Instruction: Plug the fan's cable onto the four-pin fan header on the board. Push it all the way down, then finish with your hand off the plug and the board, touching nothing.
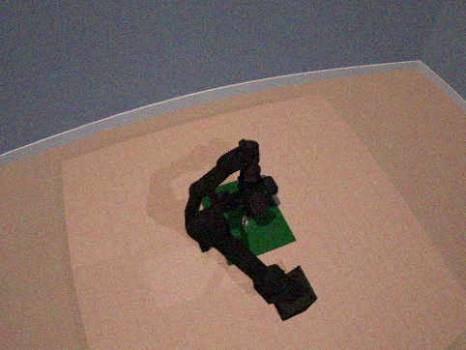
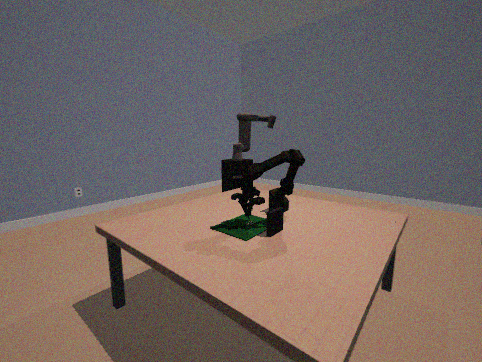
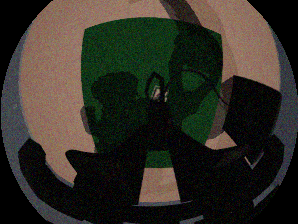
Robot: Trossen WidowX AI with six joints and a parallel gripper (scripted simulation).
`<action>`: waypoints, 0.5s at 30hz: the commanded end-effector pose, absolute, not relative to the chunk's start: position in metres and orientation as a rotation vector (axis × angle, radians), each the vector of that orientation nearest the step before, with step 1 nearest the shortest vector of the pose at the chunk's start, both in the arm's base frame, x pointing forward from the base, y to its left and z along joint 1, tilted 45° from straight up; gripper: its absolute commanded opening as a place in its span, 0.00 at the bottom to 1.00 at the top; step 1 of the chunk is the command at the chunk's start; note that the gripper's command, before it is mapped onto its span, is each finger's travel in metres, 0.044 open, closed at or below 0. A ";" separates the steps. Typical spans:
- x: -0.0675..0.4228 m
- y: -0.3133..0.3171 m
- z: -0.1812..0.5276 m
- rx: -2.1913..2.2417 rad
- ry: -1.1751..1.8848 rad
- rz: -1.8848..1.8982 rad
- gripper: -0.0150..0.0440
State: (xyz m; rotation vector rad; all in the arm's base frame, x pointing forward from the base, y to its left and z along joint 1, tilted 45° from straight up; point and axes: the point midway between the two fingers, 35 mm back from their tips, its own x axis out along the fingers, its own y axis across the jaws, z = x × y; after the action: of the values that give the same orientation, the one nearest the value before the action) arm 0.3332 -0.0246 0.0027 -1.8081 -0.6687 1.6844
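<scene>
The green board [image 1: 277, 237] [image 2: 246, 235] [image 3: 150, 32] lies flat on the table. My gripper [image 2: 248, 217] [image 3: 157, 127] points down over the board, with its fingertips low and close to the board's surface. The fingers are nearly together, shut on the cable's plug, which is mostly hidden by the dark fingertips. A small pale part [image 1: 245, 221] [image 3: 156, 93] shows right at the fingertips; whether it is the header or the plug is too dark to tell. A thin dark curve runs from there to the right in the wrist view. Whether the plug is seated is not visible.
A dark box [image 3: 254, 112] stands at the board's right side in the wrist view. The arm and its shadow cover much of the board in the top view. The table [image 1: 116, 290] [image 2: 320, 280] extends around the board.
</scene>
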 end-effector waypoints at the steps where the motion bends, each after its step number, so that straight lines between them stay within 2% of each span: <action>1: 0.332 -0.023 0.004 -1.718 -0.555 1.688 0.25; 6: 0.328 -0.019 0.008 -1.508 -0.295 1.677 0.25; 15: 0.328 -0.021 0.005 -1.499 -0.279 1.675 0.25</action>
State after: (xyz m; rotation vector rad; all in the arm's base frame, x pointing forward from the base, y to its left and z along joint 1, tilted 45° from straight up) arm 0.3282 -0.0203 0.0066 -1.5057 -0.2876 1.6776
